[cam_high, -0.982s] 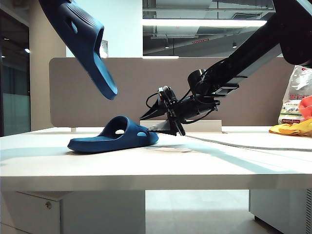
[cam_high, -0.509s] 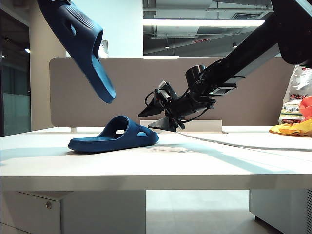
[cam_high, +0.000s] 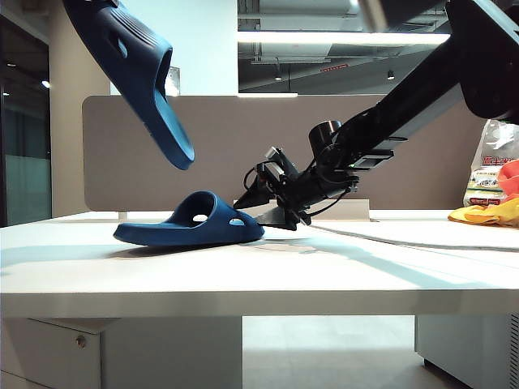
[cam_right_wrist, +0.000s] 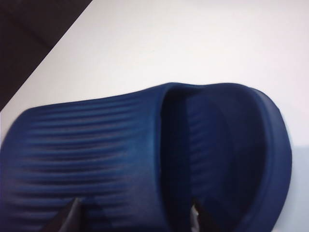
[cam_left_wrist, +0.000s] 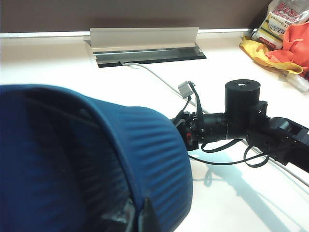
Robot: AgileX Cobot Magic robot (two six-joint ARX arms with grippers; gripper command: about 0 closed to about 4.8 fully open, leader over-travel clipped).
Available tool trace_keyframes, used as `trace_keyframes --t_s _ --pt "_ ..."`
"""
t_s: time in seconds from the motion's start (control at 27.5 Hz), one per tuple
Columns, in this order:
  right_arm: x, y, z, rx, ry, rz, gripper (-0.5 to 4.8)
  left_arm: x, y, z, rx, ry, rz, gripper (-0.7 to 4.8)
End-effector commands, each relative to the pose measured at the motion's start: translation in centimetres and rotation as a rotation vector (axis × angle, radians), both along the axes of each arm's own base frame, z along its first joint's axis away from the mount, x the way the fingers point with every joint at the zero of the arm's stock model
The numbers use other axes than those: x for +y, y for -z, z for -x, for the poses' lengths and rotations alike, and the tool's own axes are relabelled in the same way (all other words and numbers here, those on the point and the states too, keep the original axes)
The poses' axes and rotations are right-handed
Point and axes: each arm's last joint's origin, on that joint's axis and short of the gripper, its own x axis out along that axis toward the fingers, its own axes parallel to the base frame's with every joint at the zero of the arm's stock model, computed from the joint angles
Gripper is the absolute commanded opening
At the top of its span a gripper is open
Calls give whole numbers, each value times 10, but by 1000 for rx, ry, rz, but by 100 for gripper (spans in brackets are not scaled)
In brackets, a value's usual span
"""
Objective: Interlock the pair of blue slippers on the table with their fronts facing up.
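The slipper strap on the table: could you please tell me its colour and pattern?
Dark navy blue with fine parallel ridges on the strap; the right wrist view shows it best.

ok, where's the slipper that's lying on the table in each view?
Exterior view: slipper on the table, left of centre, heel end slightly raised, right gripper open just beside its strap end.
Left wrist view: not in it; the blue mass is the raised slipper that the shut left gripper holds.
Right wrist view: fills the picture, ridged strap nearest the fingertips.
Shared landmark: white table.
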Motion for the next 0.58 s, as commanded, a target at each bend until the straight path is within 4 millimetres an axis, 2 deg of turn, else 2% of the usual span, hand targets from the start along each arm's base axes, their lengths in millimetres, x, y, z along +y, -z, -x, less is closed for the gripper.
trace_keyframes --t_s 0.04,0.36,0.58 --pt "3 3 4 54 -68 -18 289 0 -6 2 -42 9 6 -6" --pt "4 4 14 178 -288 -130 288 0 -6 2 -42 9 6 -6" --pt "4 2 16 218 -328 -170 288 0 -6 2 -39 9 6 -6"
